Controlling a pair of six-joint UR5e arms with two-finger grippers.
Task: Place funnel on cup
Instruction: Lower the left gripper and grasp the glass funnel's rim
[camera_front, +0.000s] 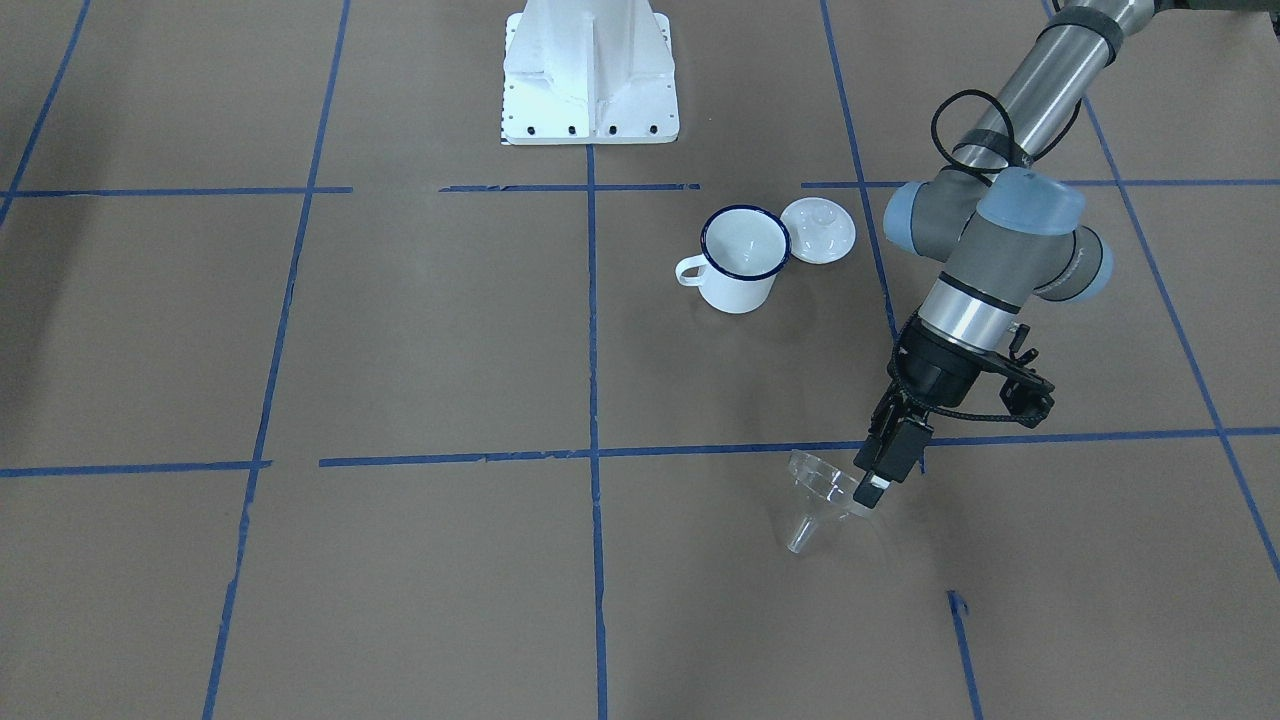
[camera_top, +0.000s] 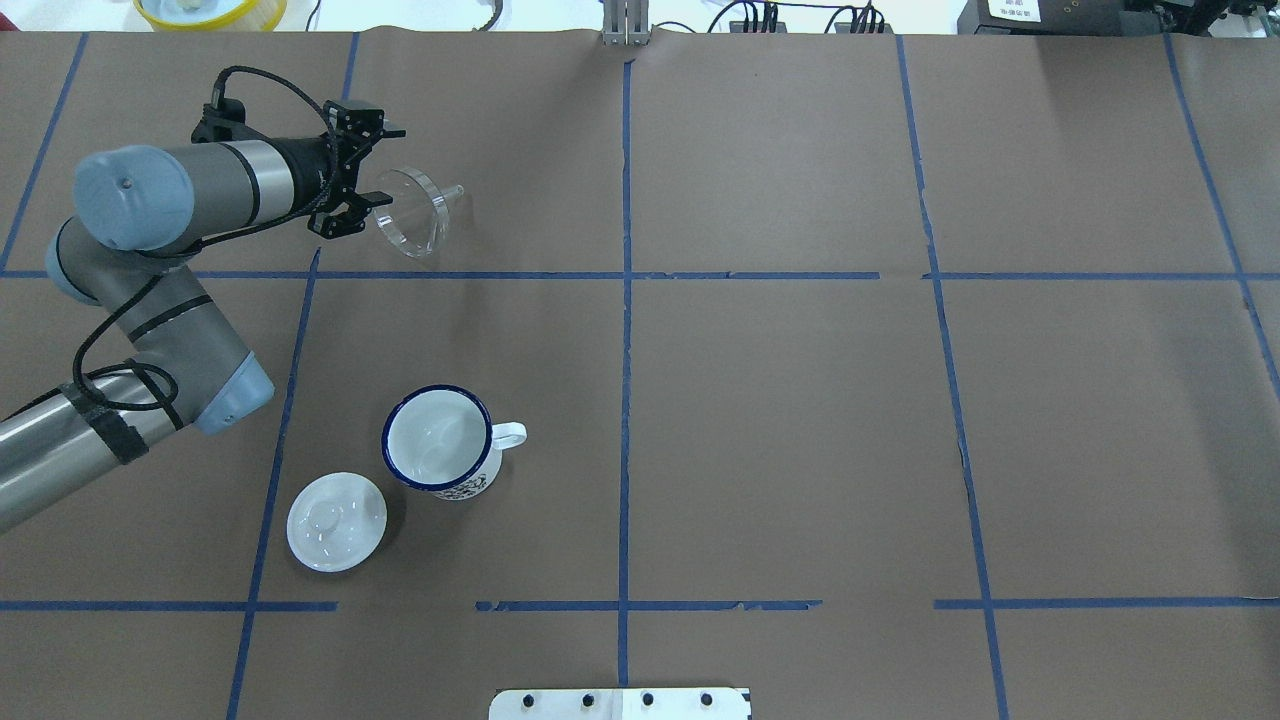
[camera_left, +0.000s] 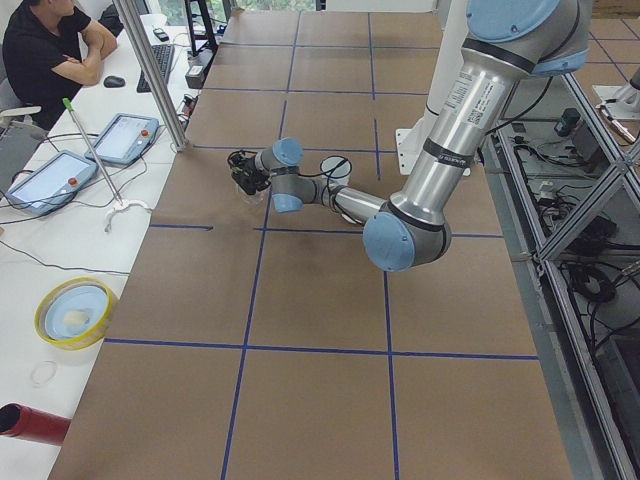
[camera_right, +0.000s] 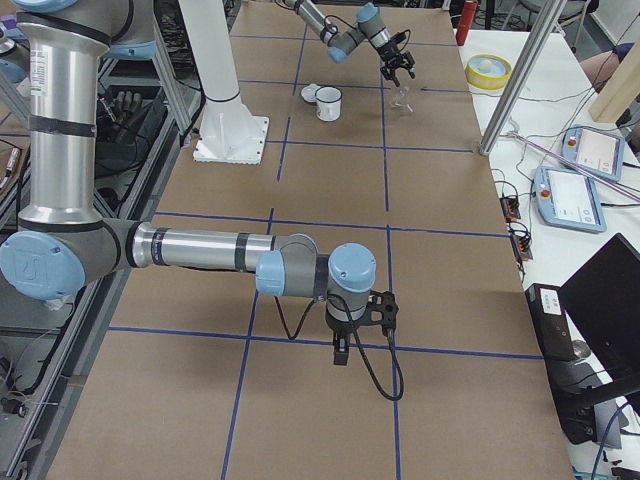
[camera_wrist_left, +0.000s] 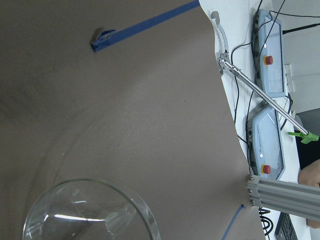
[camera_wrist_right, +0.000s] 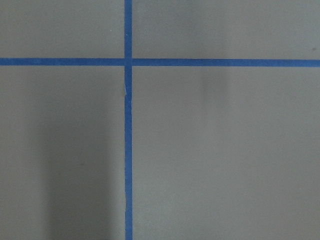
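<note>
I'm seeing the brown, blue-taped worktop (camera_top: 800, 450) carrying a blue-rimmed white enamel mug (camera_top: 437, 452), a round white lid (camera_top: 336, 521) sitting just beside it.

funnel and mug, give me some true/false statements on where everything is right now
1. The funnel already sits on the cup. False: it is well apart from the cup, tilted, at the left claw.
2. The left claw is closed on the funnel's rim. False: it is still open, near the rim.
3. The lid covers the cup. False: it lies beside the cup, whose mouth is open.
4. The cup stands upright and looks empty. True.
</note>
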